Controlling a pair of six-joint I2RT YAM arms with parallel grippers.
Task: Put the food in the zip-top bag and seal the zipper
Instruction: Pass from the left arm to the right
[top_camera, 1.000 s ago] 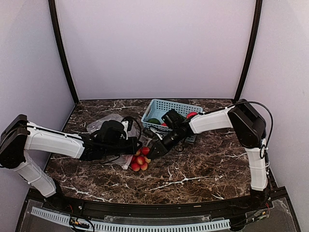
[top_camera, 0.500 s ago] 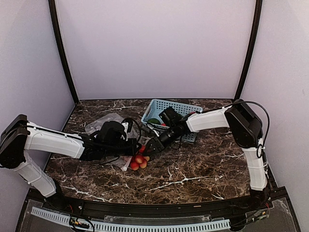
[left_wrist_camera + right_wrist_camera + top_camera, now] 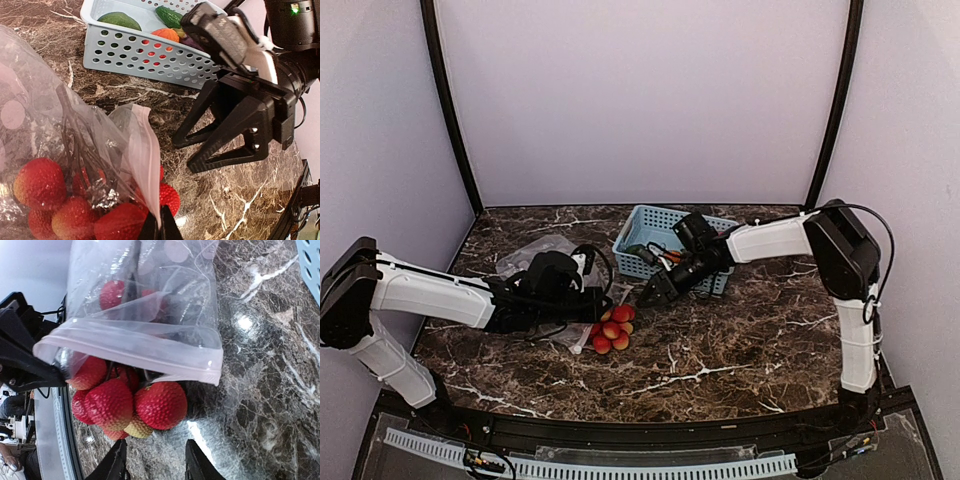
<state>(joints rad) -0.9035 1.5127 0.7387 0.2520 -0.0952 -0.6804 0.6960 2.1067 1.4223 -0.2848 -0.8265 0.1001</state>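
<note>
The left gripper (image 3: 160,228) is closed tight on the upper lip of the bag (image 3: 47,120), pinching right at the zipper (image 3: 144,160). It holds this lip lifted off the tabletop (image 3: 740,340), probably so that the mouth stays open toward the right side and food can be pushed in. The right gripper (image 3: 186,155) has its fingers partly open and carries nothing. It points at the mouth from just beside it, without touching.

Between the two lies the cluster (image 3: 127,402). Some balls are already behind the plastic, while the others stick out under the lip (so it is only half in). Farther back, the basket (image 3: 150,57) holds the pepper (image 3: 119,20), the mango (image 3: 165,34) and more pieces. Most of the task is therefore not done, and the zipper is unsealed.

Compared with one second ago, the right gripper has drawn back from the cluster toward the basket, and its forearm now crosses the basket front. The left gripper, the bag and the cluster are almost where they were.
</note>
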